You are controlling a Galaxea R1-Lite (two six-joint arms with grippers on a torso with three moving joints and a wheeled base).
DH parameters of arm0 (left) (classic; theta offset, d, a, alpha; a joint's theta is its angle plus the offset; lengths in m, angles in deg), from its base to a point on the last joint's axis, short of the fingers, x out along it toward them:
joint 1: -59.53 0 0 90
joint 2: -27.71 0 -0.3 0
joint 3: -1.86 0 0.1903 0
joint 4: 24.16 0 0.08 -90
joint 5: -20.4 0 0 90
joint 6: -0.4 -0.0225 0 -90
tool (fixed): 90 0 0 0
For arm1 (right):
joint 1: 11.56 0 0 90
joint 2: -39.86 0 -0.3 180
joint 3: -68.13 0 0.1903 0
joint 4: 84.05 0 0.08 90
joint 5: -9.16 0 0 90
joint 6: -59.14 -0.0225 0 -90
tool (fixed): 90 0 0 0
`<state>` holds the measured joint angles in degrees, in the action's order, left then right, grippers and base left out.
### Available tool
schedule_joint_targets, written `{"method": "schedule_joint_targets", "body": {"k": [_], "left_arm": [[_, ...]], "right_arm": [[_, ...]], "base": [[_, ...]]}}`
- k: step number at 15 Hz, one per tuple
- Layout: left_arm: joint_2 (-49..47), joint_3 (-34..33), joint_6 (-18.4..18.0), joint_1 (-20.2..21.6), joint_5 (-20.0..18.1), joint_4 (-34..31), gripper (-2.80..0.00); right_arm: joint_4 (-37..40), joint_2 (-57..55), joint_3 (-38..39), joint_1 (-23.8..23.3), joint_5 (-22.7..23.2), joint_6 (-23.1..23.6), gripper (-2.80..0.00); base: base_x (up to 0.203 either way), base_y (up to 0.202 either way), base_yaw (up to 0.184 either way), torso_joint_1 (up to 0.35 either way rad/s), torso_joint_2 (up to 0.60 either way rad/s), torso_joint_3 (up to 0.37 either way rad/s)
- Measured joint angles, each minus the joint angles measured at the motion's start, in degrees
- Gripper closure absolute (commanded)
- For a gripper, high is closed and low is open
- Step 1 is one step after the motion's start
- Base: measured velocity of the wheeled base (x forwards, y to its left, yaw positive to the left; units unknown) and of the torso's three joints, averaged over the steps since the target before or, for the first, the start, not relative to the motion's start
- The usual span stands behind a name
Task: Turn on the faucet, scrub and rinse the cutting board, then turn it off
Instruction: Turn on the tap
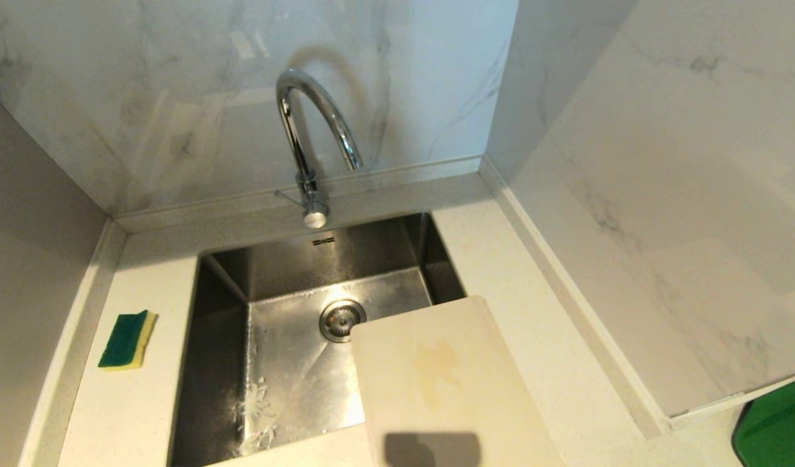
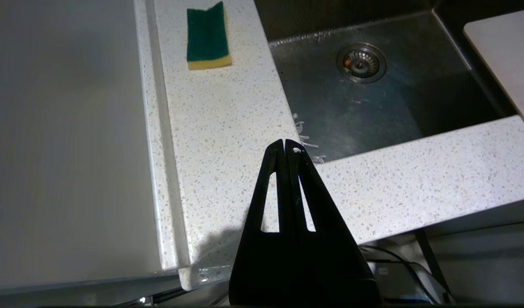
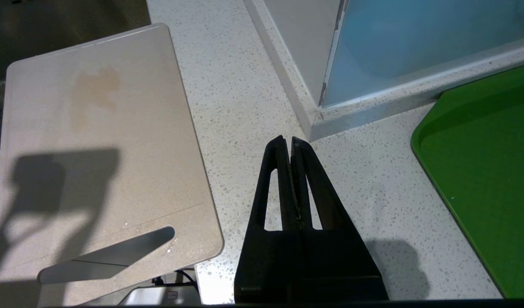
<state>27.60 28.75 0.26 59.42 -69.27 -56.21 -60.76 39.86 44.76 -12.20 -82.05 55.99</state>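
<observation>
Jaws of both grippers are pressed together and hold nothing. Left gripper (image 2: 286, 145) hangs over the near edge of the table (image 2: 219, 128), by the near-left corner of the sink (image 1: 229, 311); right gripper (image 3: 287, 143) hangs over bare table just right of the board (image 3: 99, 149). Neither arm appears in the head view.

Board lies flat at the near right, its far-left corner overhanging the sink, its slot handle at the near end past the table edge. A yellowish stain marks its middle. Faucet (image 1: 313, 130) stands behind the sink at the far side, spout arched toward the basin, no water running. Sponge (image 1: 128, 340) lies green side up on the table left of the sink. A green tray (image 3: 480, 171) sits at the near right.
</observation>
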Motion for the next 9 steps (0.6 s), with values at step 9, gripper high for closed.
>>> {"method": "schedule_joint_targets", "body": {"k": [9], "left_arm": [[-0.1, 0.39, 0.16, 0.0, -0.09, -0.57, 0.0]], "right_arm": [[-0.03, 0.0, 0.0, 0.0, 0.0, -0.01, 0.0]], "base": [[0.0, 0.0, 0.0, 0.0, 0.0, 0.0]]}}
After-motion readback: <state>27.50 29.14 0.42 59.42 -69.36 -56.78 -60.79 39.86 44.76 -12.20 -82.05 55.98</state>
